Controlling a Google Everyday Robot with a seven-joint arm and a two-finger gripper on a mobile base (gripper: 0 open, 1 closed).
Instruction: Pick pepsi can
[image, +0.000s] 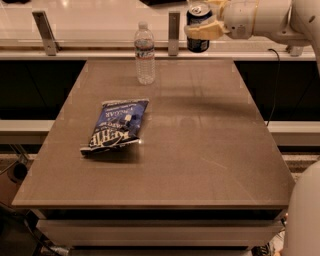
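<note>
Aloft — claw (202, 30) clasps pepsi can (198, 43) (blue).

Dark blue pepsi can (198, 44), silver top, upright, aloft in pincer (201, 30) above table (210, 150) far edge.

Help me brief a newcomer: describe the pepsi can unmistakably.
Near the far right corner of the brown table hangs the gripper, shut on the pepsi can. It is short, dark blue, silver-topped, unlike the taller clear water bottle and flat chip bag.
</note>
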